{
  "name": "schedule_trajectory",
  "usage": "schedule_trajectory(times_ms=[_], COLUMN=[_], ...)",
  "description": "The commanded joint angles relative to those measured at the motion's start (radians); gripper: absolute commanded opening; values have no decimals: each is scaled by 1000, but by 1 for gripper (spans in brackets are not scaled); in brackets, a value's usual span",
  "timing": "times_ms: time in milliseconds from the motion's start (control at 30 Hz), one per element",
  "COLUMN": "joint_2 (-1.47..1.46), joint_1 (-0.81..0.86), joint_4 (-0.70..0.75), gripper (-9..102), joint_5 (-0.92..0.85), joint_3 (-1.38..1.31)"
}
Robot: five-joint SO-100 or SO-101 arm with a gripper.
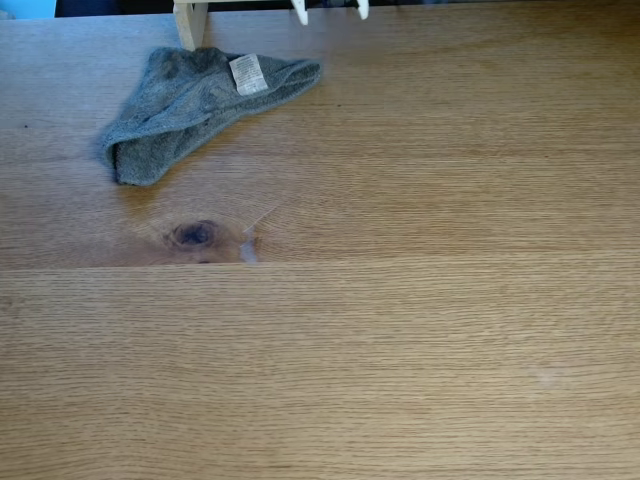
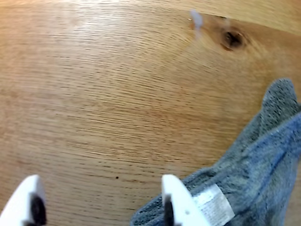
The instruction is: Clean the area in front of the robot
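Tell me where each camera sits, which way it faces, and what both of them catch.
Fixed view: stands opposite the arm and looks down across the oak tabletop toward the grey towel; two white gripper fingertips and a pale wooden post show at the top edge.
Wrist view: rides on the arm, looks down past the open gripper at the tabletop; the towel lies beside one finger.
Shared: the towel with its white label, the dark knot.
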Motion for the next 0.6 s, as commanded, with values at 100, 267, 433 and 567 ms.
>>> schedule_trajectory(times_ms=[100, 267, 433, 567], joint_2=[3, 3, 3, 3], joint_1=[-2, 80, 127, 156], joint_4=[-26, -26, -28, -28], gripper=[9, 0, 0, 0], joint_5=[-8, 11, 26, 20], joint_3=[97, 97, 97, 97])
